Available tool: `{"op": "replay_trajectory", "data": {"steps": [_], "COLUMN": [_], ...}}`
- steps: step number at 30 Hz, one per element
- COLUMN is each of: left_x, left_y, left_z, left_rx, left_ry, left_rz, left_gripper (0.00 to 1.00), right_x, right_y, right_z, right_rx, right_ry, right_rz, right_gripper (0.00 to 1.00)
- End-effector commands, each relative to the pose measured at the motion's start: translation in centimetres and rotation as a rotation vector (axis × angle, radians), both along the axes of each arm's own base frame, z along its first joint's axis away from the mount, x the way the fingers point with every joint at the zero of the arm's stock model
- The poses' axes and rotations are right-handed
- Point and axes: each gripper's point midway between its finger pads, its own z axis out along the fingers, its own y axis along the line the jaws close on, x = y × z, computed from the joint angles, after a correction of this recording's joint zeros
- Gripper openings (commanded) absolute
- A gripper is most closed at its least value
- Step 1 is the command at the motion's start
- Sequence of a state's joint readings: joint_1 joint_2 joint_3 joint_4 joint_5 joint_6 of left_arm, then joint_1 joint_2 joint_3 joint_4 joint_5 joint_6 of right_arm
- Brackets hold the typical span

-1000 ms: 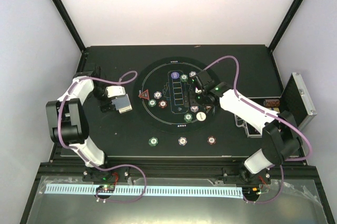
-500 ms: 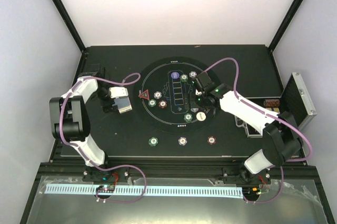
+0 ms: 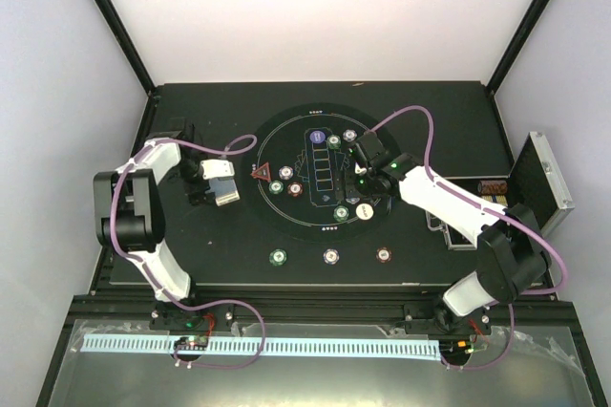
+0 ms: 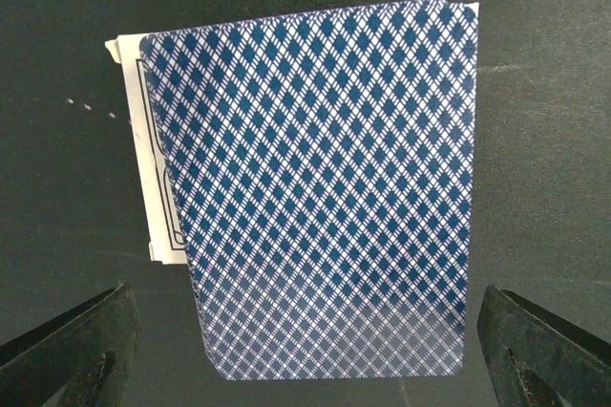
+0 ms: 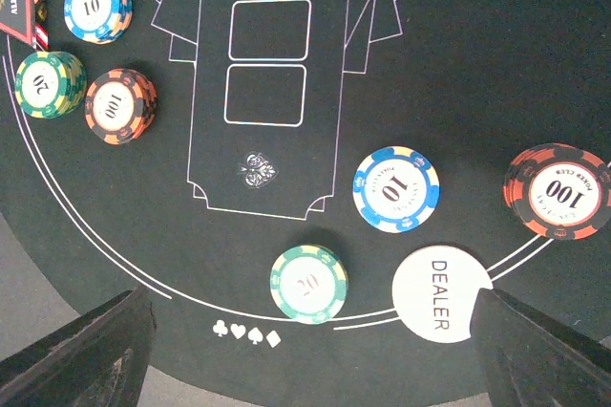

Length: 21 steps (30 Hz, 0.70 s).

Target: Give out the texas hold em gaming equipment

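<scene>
Black tabletop [image 3: 439,111] carries a round mat [image 3: 286,221] printed with white card outlines. Left of the mat lies the card stack [image 4: 315,187], between the spread fingers of the left hand [image 4: 305,354]; its blue diamond-lattice back faces up and one white card edge juts out sideways. Right hand [image 5: 310,359], also spread and holding nothing, hangs over the mat's green 20 chip [image 5: 308,283], blue 10 chip [image 5: 396,189], red 100 chip [image 5: 557,192] and white DEALER disc [image 5: 441,294].

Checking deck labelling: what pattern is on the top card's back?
Blue-and-white diamond lattice on the top card; clearest in the left wrist view.
</scene>
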<state>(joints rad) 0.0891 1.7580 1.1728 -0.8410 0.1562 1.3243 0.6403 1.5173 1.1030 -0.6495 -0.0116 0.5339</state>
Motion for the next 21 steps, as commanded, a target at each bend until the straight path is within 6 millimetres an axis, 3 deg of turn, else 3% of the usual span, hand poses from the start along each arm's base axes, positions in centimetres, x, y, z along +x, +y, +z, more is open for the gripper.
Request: {"op": "replay_trajectory", "data": {"steps": [1, 21], "left_x": [0.2, 0.3], "left_y": [-0.1, 0.5], "left_z": [-0.9, -2.5], "left_rx": [0.017, 0.049], "left_ry": [0.008, 0.030], "left_rz": [-0.008, 0.000], "left_gripper": [0.99, 0.99], "right_x": [-0.2, -0.5], "right_y": [0.5, 0.7], "right_z": [0.9, 0.9], "right_rx": [0.035, 0.041], "right_ry": [-0.016, -0.012], "right_rz": [0.007, 0.016], "right_gripper": [0.93, 0.92]}}
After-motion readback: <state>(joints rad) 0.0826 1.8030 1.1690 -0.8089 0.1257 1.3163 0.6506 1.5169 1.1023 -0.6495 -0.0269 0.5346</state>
